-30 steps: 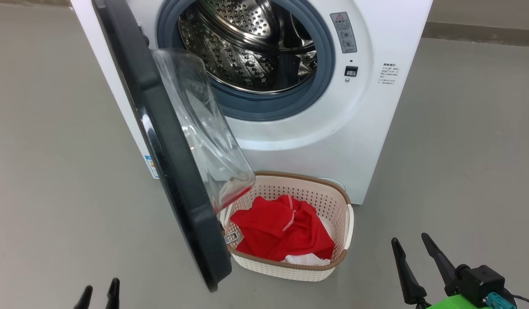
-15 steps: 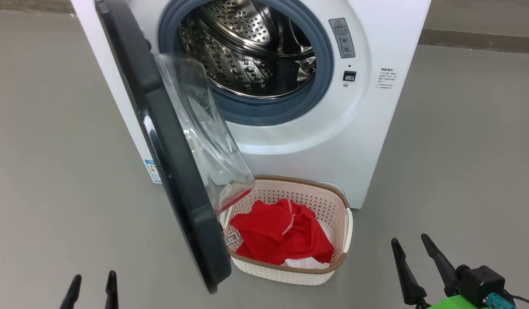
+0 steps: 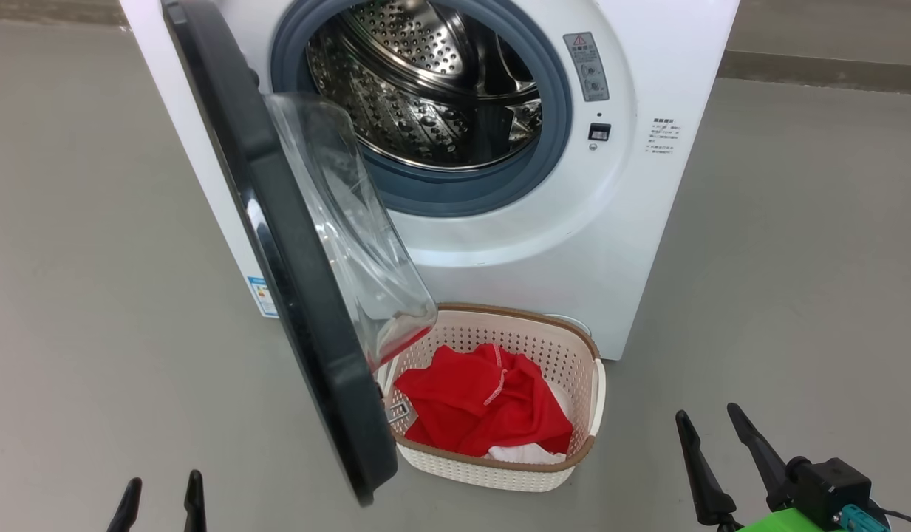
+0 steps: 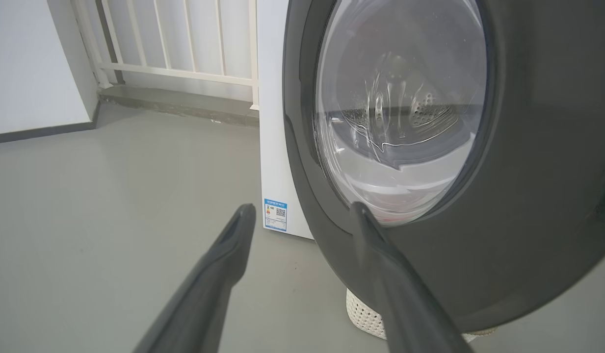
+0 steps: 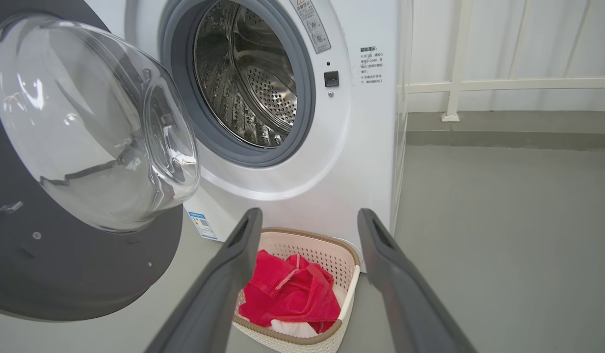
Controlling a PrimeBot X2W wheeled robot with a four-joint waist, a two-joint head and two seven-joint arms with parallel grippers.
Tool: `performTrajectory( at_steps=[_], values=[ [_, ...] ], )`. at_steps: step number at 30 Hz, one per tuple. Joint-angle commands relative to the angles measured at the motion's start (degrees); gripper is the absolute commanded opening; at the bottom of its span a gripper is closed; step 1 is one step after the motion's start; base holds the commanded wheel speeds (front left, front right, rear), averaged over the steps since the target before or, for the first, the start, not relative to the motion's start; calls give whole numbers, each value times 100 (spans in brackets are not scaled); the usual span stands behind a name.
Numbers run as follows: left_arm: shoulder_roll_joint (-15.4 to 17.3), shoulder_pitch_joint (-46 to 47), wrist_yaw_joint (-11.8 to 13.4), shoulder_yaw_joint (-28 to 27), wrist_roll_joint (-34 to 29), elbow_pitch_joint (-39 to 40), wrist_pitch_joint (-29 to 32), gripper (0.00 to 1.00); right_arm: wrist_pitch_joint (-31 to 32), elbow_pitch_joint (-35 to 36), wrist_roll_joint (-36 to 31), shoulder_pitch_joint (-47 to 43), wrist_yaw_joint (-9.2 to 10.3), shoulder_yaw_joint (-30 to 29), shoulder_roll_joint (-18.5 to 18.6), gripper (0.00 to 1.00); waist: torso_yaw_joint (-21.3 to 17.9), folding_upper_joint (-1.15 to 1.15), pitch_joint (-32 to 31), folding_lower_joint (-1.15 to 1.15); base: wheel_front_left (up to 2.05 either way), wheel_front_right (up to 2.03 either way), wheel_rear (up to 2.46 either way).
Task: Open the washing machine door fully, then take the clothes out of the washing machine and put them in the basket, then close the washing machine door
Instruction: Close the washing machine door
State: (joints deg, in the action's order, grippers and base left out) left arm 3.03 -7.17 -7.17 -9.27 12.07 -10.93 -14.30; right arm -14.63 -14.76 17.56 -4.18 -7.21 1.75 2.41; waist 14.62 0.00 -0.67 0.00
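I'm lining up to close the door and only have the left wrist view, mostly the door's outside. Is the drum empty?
Observer: No clothing shows in the drum, as far as the head view sees in.
Operator: Where are the clothes?
Observer: The red clothes lie in the basket on the floor in front of the washing machine.
Operator: And the right gripper?
Observer: The right gripper is open, low right in the head view, apart from the washing machine door.

basket (image 3: 499, 473) half behind door (image 3: 304, 310), label (image 3: 261, 295) print — illegible
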Motion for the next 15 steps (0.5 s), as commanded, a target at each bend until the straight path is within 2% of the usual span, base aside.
performTrajectory(
  at_steps=[1,6,8,9,10,11,13,15],
  values=[
    [45,108,-32,-214,1,127,-70,100,-37,120,27,164,-28,102,47,100,-4,0,3,0,0,0,0],
    [63,186,-32,-164,93,104,-70,100,-37,128,48,166,-28,98,47,100,-5,0,2,0,0,0,0],
    [61,226,-32,-95,380,68,-70,100,-37,130,55,161,-28,99,47,100,-4,0,-4,0,0,0,0],
    [61,257,-32,-72,578,49,-70,89,-37,128,56,158,-28,101,47,100,-5,0,-6,0,0,0,0],
    [78,290,-32,-43,795,33,-70,64,-37,125,55,158,-28,104,47,100,-6,0,-7,0,0,0,0],
    [97,329,-32,-17,1061,30,-70,45,-37,124,54,159,-28,104,47,100,-7,0,-8,0,0,0,0],
    [197,411,-32,13,1597,75,-70,0,-37,126,53,166,-28,99,47,100,-9,0,-8,0,0,0,0],
    [300,507,-32,64,2303,118,-70,0,-37,128,51,173,-28,95,47,100,-11,0,-6,0,0,0,0]
  ],
)
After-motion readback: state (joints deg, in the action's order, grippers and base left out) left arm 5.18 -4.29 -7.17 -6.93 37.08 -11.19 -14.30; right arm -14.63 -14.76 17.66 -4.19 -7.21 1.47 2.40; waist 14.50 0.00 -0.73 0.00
